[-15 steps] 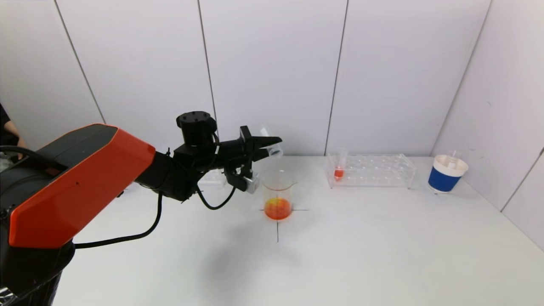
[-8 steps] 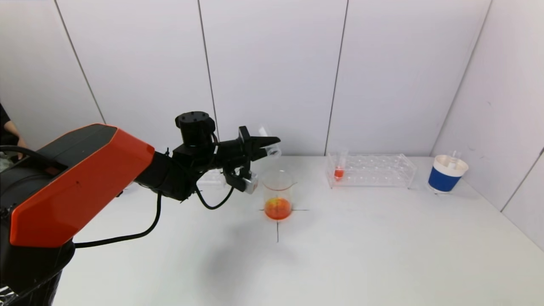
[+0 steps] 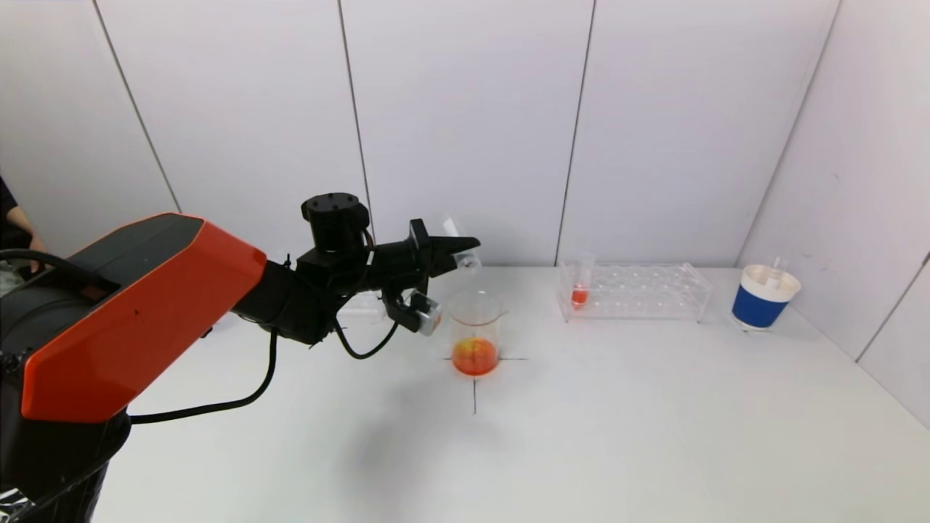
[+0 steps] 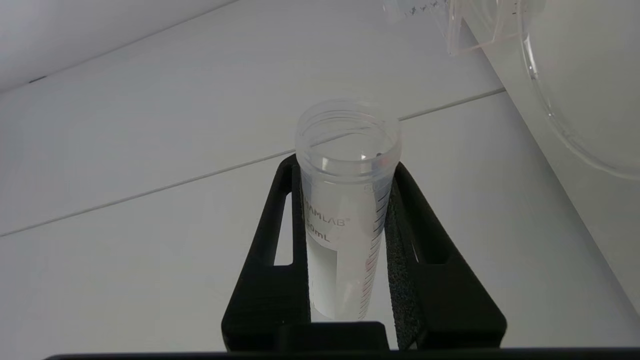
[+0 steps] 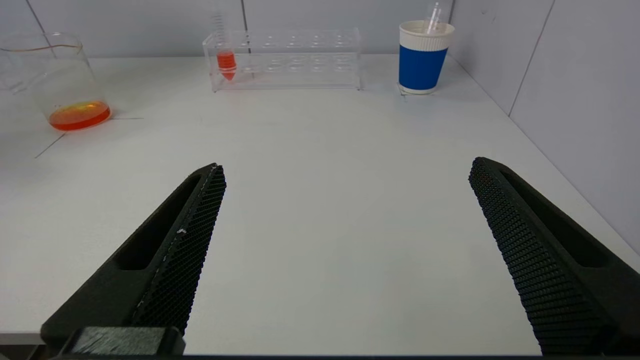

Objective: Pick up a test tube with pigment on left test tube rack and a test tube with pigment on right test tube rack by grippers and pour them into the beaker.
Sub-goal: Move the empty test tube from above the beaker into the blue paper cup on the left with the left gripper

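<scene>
The left gripper [image 3: 454, 247] is clamped on a clear test tube [image 4: 346, 200], its two black fingers [image 4: 272, 240] pressing the tube's sides just below the threaded mouth. In the left wrist view the tube looks empty, with only printed graduation marks on its wall. The gripper hangs in the air above and slightly to the far left of the beaker [image 3: 475, 333], with the tube tipped steeply and its open mouth pointing down, toward the space over the beaker's rim. Tube and beaker do not touch.

The beaker stands upright on the white table [image 3: 617, 421], at the crossing of two thin black lines, and holds a shallow layer of orange liquid [image 3: 474, 356] at its bottom. Behind the left arm, a clear rack [image 3: 361, 305] is mostly hidden.

To the right of the beaker, toward the far edge of the table, sits the right test tube rack [image 3: 636, 290], a clear one. One test tube with red-orange pigment [image 3: 580, 287] stands upright in its leftmost slot. Further right, near the side wall, is a blue and white paper cup [image 3: 763, 298] with something clear sticking out of it.

The right gripper [image 5: 345, 220] hangs in the air over the near right part of the table, well apart from the rack, its fingers spread wide with nothing between them.
</scene>
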